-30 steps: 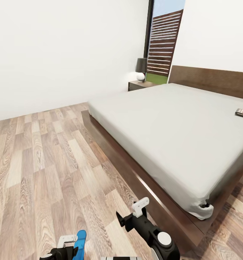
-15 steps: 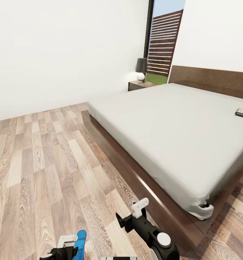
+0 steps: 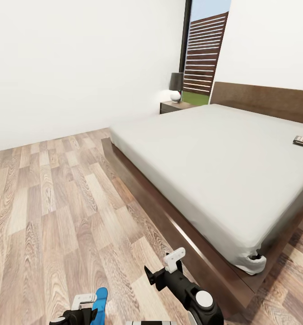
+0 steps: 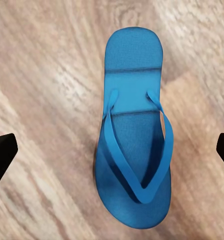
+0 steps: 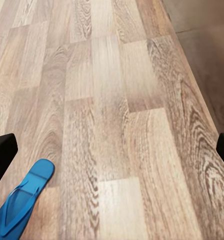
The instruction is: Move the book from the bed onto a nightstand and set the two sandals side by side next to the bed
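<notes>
Blue sandal (image 4: 134, 135) lies flat on plank floor (image 4: 47, 75), strap-side up.

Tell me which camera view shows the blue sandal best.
The left wrist view: the whole blue sandal lies on the floor, straps visible. The right wrist view shows part at an edge; the head view shows a blue tip by the left gripper.

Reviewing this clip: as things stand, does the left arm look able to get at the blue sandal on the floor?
Probably yes. The left gripper hangs open right over the sandal, which lies flat on bare wood floor, with nothing between the fingers and it.
</notes>
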Controlling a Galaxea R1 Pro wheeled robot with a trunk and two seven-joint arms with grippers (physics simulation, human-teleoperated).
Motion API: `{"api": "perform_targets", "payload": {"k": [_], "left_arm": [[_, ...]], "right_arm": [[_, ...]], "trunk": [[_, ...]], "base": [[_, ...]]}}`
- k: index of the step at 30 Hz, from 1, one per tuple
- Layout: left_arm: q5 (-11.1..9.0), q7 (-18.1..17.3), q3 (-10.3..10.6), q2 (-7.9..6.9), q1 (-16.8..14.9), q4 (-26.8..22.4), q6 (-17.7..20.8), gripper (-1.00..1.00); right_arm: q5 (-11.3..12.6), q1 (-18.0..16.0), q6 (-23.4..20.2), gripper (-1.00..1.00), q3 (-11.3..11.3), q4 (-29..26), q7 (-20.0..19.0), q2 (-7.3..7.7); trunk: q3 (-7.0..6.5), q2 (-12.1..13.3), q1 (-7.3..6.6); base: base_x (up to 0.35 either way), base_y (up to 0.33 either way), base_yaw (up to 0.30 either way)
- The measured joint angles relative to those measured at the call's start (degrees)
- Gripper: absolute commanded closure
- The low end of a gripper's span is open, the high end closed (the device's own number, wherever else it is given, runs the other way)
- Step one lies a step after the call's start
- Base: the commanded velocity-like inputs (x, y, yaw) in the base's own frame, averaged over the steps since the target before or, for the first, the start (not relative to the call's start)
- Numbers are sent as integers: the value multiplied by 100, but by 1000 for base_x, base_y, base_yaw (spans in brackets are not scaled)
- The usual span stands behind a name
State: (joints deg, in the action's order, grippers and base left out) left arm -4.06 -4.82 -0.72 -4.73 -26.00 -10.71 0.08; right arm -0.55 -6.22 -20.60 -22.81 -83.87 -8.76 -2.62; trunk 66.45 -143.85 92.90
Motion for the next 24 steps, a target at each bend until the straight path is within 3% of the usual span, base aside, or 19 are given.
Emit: {"api": "perform_targets", "payload": {"k": [24], "left_arm": [[0,0,0,0,0,-2,0,-100]], "right_arm": [[6,-8,-1,-100,-19,9,-3,6]], "trunk": [[0,0,0]], "base": [[0,0,0]]}}
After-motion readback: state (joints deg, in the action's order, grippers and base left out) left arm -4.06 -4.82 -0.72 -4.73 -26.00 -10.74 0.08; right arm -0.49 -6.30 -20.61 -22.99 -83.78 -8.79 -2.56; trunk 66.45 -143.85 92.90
